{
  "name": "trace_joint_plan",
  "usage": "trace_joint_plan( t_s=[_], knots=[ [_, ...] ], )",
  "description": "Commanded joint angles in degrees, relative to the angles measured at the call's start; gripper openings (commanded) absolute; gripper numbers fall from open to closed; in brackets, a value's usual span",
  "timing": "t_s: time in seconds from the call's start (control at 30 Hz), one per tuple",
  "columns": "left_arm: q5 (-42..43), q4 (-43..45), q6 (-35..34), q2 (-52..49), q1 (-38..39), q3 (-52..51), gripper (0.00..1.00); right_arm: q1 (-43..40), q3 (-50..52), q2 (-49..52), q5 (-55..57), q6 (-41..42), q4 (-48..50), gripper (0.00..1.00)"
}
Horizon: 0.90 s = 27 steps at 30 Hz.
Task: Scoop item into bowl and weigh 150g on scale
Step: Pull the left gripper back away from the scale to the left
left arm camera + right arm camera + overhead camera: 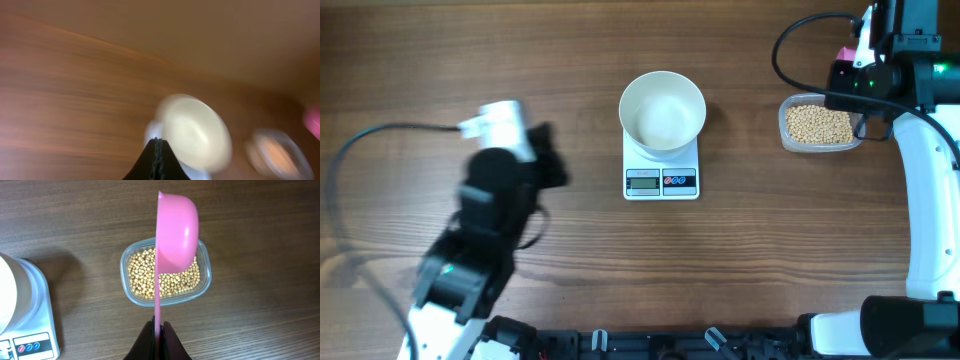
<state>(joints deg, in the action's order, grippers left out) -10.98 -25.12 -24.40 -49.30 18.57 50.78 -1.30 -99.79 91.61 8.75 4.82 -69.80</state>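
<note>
The white bowl (pixel 663 110) stands empty on the small white scale (pixel 661 178) at mid-table. The pale-tan beans (pixel 819 124) fill a clear tub (pixel 202 282) to its right. My right gripper (pixel 158 325) is shut on the thin handle of a pink scoop (pixel 175 235), which hangs on edge above the tub with no beans visible in it. My left gripper (pixel 157 141) is shut on nothing; it hovers left of the scale and looks motion-blurred in both views. The left wrist view shows the bowl (pixel 195 132) blurred ahead of it.
The scale's display and three buttons (pixel 661 181) face the table's front edge. The scale's corner (pixel 30 325) shows at the left of the right wrist view. A black cable (pixel 380 135) loops over the left of the wooden table (pixel 770 250).
</note>
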Motion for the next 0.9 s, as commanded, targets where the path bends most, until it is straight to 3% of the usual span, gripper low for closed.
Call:
trace_joint_plan(
  t_s=[0.0, 0.13, 0.3, 0.33, 0.37, 0.4, 0.43, 0.73, 0.87],
  knots=[
    [-3.7, -3.9, -2.0, 2.4, -10.8, -0.1, 0.04, 0.1, 0.2, 0.4, -2.3, -2.6, 0.6, 0.04],
    [-3.7, -5.8, -2.0, 1.2, -20.8, -0.1, 0.08, 0.1, 0.2, 0.4, -3.3, -4.4, 1.4, 0.04],
    [-4.6, -5.5, -2.0, -5.1, -32.9, -0.1, 0.34, 0.1, 0.2, 0.4, -3.3, -6.4, 1.5, 0.04],
    [-5.2, -5.4, -2.0, -6.7, -34.8, -0.1, 0.44, 0.1, 0.2, 0.4, -3.3, -6.4, 1.6, 0.04],
    [-5.7, -5.3, -2.0, -8.4, -36.6, -0.1, 0.66, 0.1, 0.2, 0.4, -3.3, -6.4, 1.6, 0.04],
    [-5.9, -5.1, -2.0, -10.3, -38.3, -0.1, 0.96, 0.1, 0.2, 0.4, -3.3, -6.4, 1.6, 0.04],
    [-5.9, -4.9, -2.0, -11.7, -39.6, -0.1, 1.0, 0.1, 0.2, 0.4, -3.3, -6.3, 1.6, 0.04],
    [-5.2, 11.6, -1.6, -20.2, -44.6, -0.1, 0.97, 0.1, 0.2, 0.4, -4.1, -6.1, 1.8, 0.04],
    [-2.8, 12.9, -1.6, -20.3, -44.6, -0.1, 0.96, 0.1, 0.2, 0.4, -4.1, -6.2, 4.2, 0.04]
  ],
)
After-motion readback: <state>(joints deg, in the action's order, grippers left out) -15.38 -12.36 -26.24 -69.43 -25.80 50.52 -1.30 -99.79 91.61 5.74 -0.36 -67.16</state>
